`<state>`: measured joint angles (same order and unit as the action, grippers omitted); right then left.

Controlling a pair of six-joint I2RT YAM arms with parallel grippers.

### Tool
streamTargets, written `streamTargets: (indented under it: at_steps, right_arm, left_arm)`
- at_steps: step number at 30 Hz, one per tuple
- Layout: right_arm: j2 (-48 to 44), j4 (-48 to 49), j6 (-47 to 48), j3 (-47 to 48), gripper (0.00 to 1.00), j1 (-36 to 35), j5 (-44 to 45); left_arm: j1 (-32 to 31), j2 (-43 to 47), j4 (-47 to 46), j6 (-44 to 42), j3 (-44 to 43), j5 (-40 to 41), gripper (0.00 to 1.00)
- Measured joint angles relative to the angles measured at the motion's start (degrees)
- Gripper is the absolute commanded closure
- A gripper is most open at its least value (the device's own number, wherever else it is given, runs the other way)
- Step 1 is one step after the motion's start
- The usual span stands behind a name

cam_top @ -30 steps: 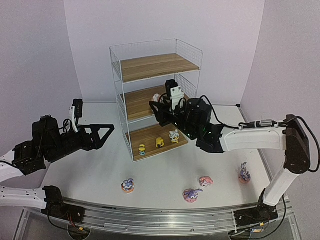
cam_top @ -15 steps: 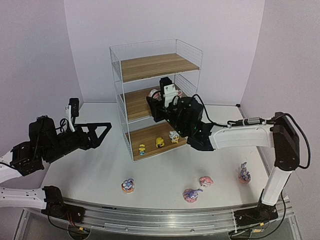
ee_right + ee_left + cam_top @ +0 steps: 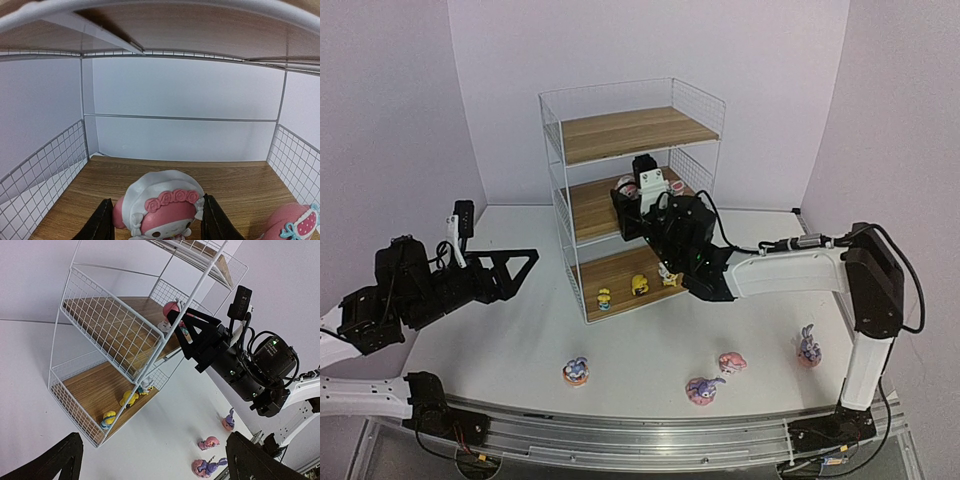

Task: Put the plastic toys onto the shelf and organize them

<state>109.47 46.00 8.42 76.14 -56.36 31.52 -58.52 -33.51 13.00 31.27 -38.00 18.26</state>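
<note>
Pale lilac all round here. The back wall (image 3: 650,40) rises flat and bare and meets the left wall (image 3: 380,100) and the right wall (image 3: 910,100) in soft vertical corners. The light is even and diffuse, brightest on the back wall and a shade dimmer down the left side. Below, the bench (image 3: 510,330) is plain matt white and reaches back to the foot of the walls, carrying faint, blurred shadows. Along its near edge runs a silvery metal rail (image 3: 650,432), grooved lengthwise and catching a dull gleam.
</note>
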Motion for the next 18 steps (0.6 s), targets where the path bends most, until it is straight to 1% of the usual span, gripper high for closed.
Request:
streamTargets:
  at_steps: [8, 18]
  right_arm:
    - [2.3, 0.7, 2.6, 1.2, 0.81, 0.0, 1.9]
    - [2.8, 1.1, 4.7, 1.7, 0.8, 0.1, 3.7]
  left_arm:
    - [0.0, 0.6, 1.4, -0.4, 0.0, 0.3, 0.0]
    - [0.0, 2.0, 4.1, -1.2, 0.0, 1.7, 0.0]
